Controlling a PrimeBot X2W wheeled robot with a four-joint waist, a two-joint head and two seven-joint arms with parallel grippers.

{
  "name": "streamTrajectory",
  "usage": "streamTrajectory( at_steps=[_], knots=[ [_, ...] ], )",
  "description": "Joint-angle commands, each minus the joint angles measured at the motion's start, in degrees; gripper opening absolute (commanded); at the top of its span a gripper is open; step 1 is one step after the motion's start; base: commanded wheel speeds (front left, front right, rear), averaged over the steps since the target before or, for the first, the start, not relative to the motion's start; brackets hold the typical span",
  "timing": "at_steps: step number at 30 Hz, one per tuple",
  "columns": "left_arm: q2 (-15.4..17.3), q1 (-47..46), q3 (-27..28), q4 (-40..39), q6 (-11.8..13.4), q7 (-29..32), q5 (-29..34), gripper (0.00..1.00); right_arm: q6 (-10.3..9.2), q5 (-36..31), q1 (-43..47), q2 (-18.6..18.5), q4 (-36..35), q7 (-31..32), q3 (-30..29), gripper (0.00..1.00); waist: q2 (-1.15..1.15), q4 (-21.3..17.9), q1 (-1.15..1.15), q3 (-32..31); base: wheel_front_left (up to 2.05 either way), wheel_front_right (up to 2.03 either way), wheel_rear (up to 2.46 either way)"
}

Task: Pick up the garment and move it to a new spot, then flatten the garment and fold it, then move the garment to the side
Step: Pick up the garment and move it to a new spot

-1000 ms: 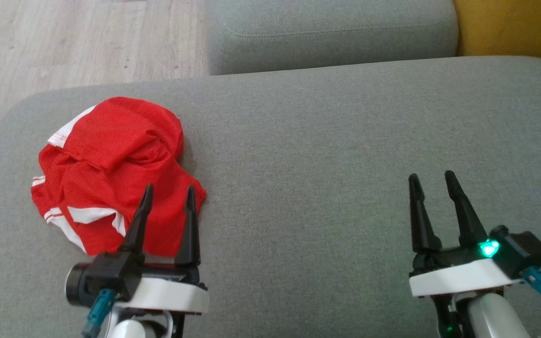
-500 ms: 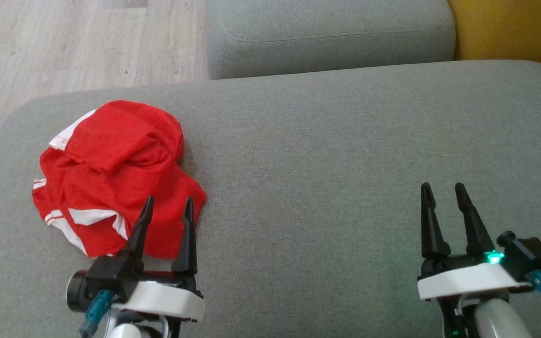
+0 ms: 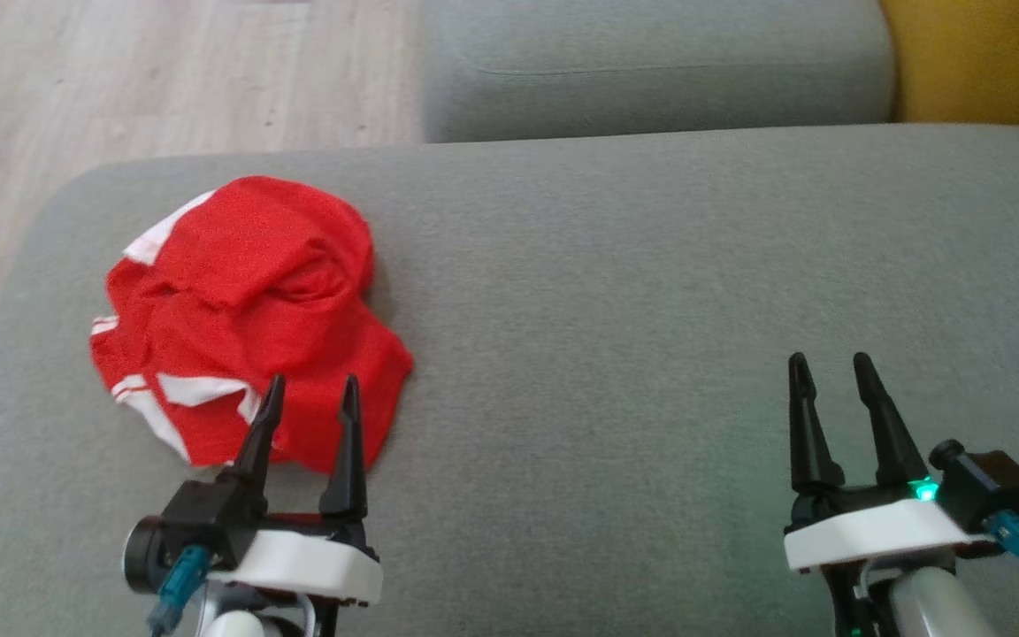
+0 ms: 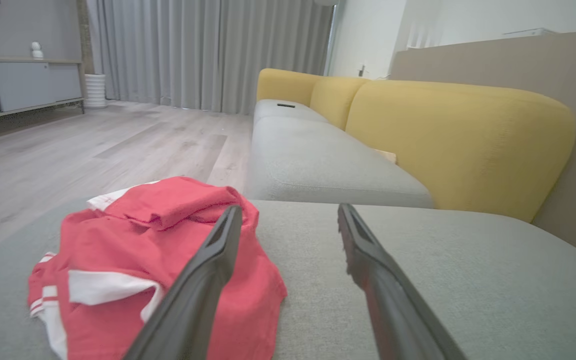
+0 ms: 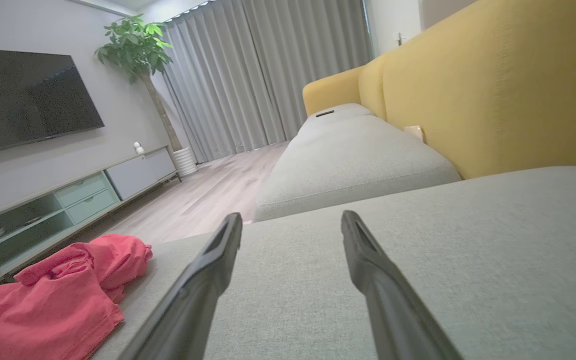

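Observation:
A crumpled red garment with white stripes lies on the left part of the grey sofa cushion. In the left wrist view the garment sits low and left, and in the right wrist view the garment is at the lower left. My left gripper is open, its fingertips over the garment's near right edge, nothing between them. Open as well, my right gripper hovers over bare cushion far to the right.
A second grey cushion lies beyond, with a yellow backrest at the right. Wooden floor borders the cushion's far left edge. A TV unit and a potted plant stand across the room.
The head camera has shifted, so the whole scene sits slightly to the right. My left gripper has drawn back a little toward the garment's near edge. The garment keeps its shape.

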Motion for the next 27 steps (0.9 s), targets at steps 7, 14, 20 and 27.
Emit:
streamTrajectory(
  at_steps=[7, 14, 20, 27],
  knots=[
    [-0.34, -1.61, 3.73, -1.06, 0.90, -0.70, 0.69, 1.00, 0.44, -0.27, -1.26, -0.40, -0.80, -0.63, 3.50, 1.00, 0.00, 5.08, 0.00, -0.85, 0.00, 0.00, 0.00],
    [-0.34, -1.33, 5.60, -0.52, 0.86, -0.70, 1.22, 1.00, 0.44, 1.51, -0.93, -0.40, 0.42, -0.63, 6.21, 1.00, 0.00, 10.68, 0.00, -1.43, 0.00, 0.00, 0.00],
    [-0.34, -1.03, 7.49, -0.31, 0.74, -0.70, 1.45, 1.00, 0.44, 2.00, -0.89, -0.40, 0.63, -0.63, 7.83, 1.00, 0.00, 14.66, 0.00, -1.77, 0.00, 0.00, 0.00],
    [-0.34, -0.73, 8.86, -0.04, 0.33, -0.70, 1.76, 1.00, 0.44, 2.67, -0.57, -0.40, 1.00, -0.63, 9.80, 1.00, 0.00, 17.20, 0.00, -1.86, 0.00, 0.00, 0.00]
  ],
)
